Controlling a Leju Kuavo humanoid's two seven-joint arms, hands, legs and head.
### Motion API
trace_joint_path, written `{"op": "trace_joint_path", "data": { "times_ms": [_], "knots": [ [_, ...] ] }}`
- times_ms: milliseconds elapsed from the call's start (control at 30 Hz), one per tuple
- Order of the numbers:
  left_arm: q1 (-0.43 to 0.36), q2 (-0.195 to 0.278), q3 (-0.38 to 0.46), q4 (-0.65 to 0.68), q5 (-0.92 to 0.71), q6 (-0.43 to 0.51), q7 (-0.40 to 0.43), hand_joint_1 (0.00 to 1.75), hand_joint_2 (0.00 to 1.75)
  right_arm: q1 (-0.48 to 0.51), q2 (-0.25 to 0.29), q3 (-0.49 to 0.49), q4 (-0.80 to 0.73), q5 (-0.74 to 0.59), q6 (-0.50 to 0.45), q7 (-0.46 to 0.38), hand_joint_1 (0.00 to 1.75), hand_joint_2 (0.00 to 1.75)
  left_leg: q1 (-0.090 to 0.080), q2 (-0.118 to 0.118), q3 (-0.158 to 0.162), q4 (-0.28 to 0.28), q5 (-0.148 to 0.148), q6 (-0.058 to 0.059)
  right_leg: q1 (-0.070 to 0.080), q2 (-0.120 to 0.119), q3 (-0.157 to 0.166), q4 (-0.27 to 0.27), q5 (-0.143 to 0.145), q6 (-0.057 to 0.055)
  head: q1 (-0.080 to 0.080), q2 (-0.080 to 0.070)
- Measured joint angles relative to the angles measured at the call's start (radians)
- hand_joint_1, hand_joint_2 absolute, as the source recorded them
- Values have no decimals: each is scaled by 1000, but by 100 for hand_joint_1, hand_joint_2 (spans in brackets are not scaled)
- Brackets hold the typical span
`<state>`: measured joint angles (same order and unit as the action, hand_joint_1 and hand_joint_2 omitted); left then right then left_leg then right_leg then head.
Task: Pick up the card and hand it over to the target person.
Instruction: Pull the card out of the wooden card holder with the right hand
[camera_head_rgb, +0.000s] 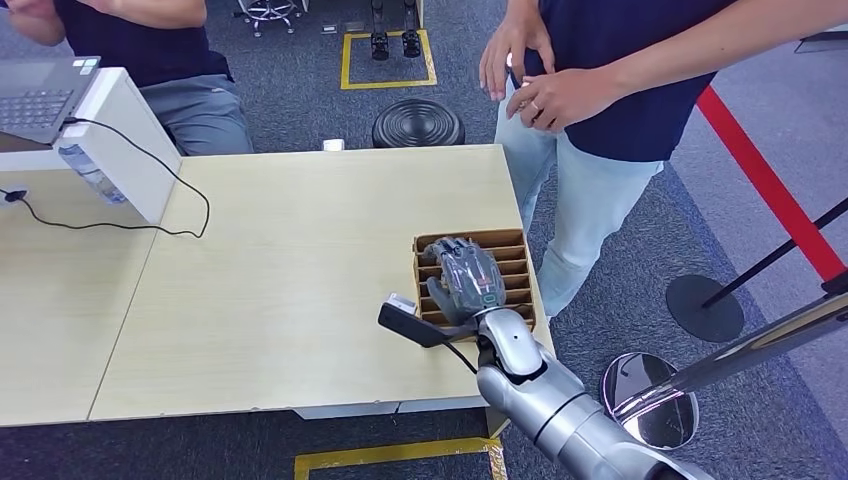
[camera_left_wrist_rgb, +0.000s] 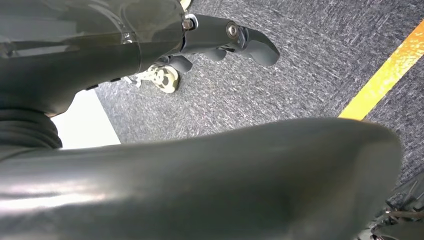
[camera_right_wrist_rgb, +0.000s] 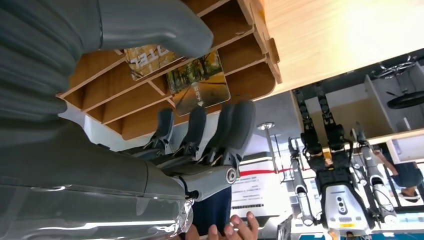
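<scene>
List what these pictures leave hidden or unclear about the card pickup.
- Grip on the card: in the right wrist view the thumb and fingers flank it, but contact cannot be made out.
- Head view: the right hand covers the card and part of the slotted wooden box.
- Left hand: the left wrist view is mostly blocked by dark casing; finger spread unclear.
- Standing person: cut off by the top edge.

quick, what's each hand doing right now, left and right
Left hand: hangs over the carpet, holding nothing visible; open or closed cannot be told.
Right hand: over the wooden slotted box, fingers and thumb closing around a card, grip not clearly made.
</scene>
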<state>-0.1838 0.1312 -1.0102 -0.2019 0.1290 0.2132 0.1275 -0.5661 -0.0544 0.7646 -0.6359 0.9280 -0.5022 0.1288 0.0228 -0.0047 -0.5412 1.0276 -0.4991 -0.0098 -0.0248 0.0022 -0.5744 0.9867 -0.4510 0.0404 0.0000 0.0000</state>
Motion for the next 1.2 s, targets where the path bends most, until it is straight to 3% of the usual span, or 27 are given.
{"op": "trace_joint_path", "data": {
  "times_ms": [600,1067,1200],
  "knots": [
    [7,-1,18,1,1,8,-7,0,0,23,-53,-51,-81,9,8,7,110,175,0,0,0,0,0,0,0,0,0,0,0,0,0,0],
    [17,-7,31,0,10,11,-11,0,0,47,-24,-29,-113,12,34,-13,91,175,0,1,1,-1,0,1,0,1,1,-1,1,-1,0,0],
    [20,-8,37,1,13,10,-19,0,0,53,-23,-26,-146,8,37,-15,96,175,0,1,2,-2,1,1,0,1,1,-2,1,-2,0,0]
  ]
}}
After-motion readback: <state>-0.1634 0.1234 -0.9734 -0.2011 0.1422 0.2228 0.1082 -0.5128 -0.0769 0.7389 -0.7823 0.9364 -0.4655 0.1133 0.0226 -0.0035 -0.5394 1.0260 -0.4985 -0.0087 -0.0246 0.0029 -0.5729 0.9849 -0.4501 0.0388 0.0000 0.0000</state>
